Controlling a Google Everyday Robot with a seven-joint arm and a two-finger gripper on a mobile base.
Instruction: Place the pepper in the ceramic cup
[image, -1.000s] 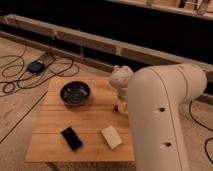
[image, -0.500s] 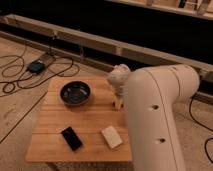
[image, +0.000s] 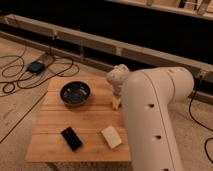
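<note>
Pepper unseen — tool (image: 116, 103) low over wooden table (image: 55, 136), near dark bowl (image: 75, 93)

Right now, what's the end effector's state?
End effector: down at the right edge of the table; open or closed cannot be told.

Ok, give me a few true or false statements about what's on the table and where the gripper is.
1. The bowl sits at the far left of the table. True.
2. The black slab lies in the bowl. False: it lies flat on the table near the front edge.
3. The gripper is over the table's right side. True.
4. The pale block touches the bowl. False: it lies apart, near the front, right of the black slab.
</note>
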